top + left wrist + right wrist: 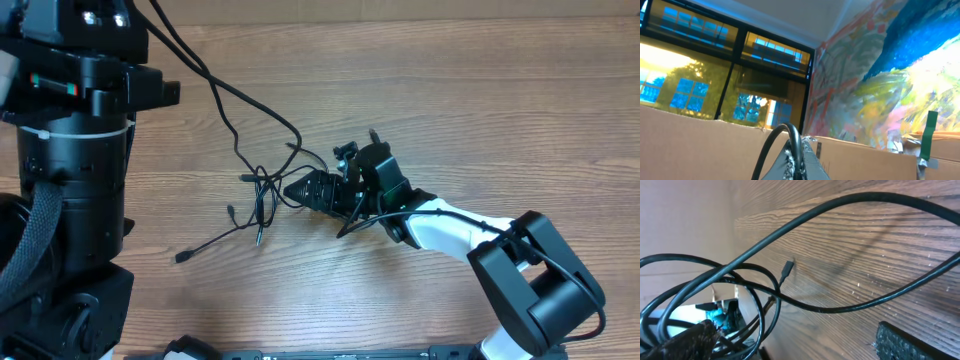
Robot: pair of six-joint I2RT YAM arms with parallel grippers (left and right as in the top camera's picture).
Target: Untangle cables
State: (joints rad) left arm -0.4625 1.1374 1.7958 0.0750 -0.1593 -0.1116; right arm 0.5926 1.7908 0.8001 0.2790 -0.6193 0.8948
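Soft, even light falls from above on the desk (450,80), leaving faint shadows under the cables (262,190). The left wrist view is oversaturated, its windows (685,90) glowing yellow. In the right wrist view, near cables and the wood grain are sharp while the far background blurs.

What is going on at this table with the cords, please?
The right arm's gripper, jaws open, sits at the tangle of thin black cables on the wooden table, gripping nothing. The left gripper is shut and raised away from the table, its camera facing the room; it holds a black cable.
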